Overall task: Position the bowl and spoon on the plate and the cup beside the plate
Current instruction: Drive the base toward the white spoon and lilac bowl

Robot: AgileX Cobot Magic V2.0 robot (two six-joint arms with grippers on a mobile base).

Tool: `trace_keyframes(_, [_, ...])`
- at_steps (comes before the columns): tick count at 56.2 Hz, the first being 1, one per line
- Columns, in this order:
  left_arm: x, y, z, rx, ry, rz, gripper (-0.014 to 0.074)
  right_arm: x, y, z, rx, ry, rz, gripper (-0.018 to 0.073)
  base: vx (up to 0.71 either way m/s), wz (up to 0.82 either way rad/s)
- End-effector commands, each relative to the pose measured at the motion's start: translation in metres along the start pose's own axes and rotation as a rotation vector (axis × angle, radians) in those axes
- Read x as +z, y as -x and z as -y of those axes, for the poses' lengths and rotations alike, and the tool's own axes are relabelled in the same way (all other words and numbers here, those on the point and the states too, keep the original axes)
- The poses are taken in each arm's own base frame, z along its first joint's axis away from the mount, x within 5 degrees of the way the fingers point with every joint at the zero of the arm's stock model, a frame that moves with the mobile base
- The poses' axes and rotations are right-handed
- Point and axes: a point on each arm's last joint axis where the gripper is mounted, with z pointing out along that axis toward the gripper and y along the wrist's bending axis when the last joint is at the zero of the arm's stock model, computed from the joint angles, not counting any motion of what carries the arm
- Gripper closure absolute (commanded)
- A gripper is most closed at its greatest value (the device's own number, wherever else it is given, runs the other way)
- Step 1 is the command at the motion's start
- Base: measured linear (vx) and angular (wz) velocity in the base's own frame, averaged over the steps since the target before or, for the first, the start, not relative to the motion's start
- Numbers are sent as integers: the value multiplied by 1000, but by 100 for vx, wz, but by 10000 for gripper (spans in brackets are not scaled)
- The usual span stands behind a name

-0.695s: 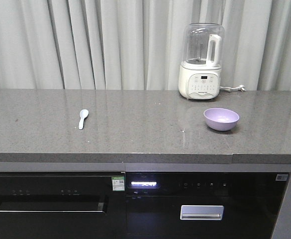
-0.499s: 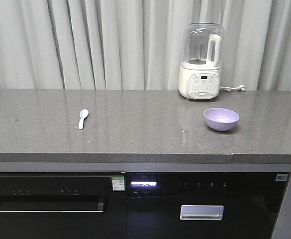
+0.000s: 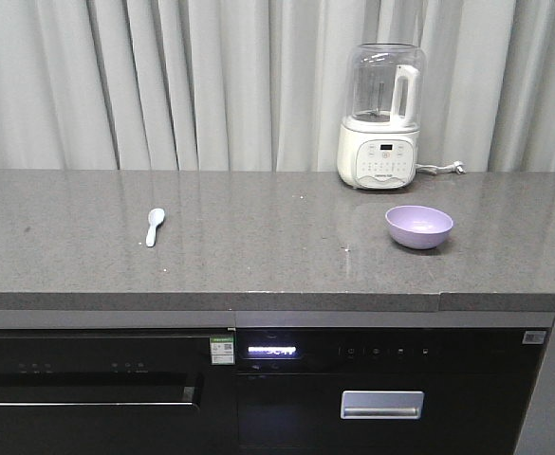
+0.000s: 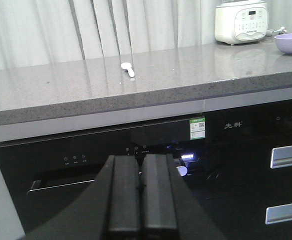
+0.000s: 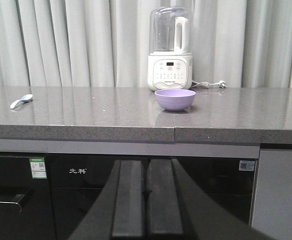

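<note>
Exterior front view, we see the lavender bowl [image 3: 419, 227] upright on the right of the grey countertop [image 3: 258, 265], near a white blender [image 3: 379, 118], the spoon [image 3: 154, 226] lying well apart on the left, in our wrist views the left gripper [image 4: 141, 160] and right gripper [image 5: 146, 164], jaws pressed together, low before black appliances [image 3: 97, 389].

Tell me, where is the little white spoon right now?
In the front view the spoon lies flat on the left part of the grey countertop, well apart from the lavender bowl and the white blender, which stand toward the right.
</note>
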Motion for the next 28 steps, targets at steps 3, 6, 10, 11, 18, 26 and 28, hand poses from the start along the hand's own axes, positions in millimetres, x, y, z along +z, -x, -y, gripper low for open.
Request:
trace_keyframes(3, [-3, 16, -1, -11, 12, 109, 594, -1, 7, -1, -10, 10, 82, 568, 2, -5])
trace_keyframes(6, [-3, 16, -1, -11, 12, 109, 594, -1, 7, -1, -10, 10, 82, 568, 4, -7])
trace_keyframes(10, [-3, 16, -1, -11, 12, 109, 594, -1, 7, -1, -10, 10, 82, 568, 6, -8])
trace_keyframes(11, [-3, 16, -1, -11, 12, 109, 594, -1, 7, -1, -10, 10, 82, 568, 7, -10])
trace_keyframes(18, [-3, 16, -1, -11, 12, 109, 594, -1, 7, -1, -10, 10, 82, 568, 11, -11])
trace_keyframes(26, [-3, 16, -1, -11, 12, 109, 594, -1, 7, -1, -10, 10, 82, 568, 17, -11])
trace_keyframes(28, [-3, 16, -1, -11, 12, 109, 594, -1, 7, -1, -10, 10, 82, 568, 20, -7])
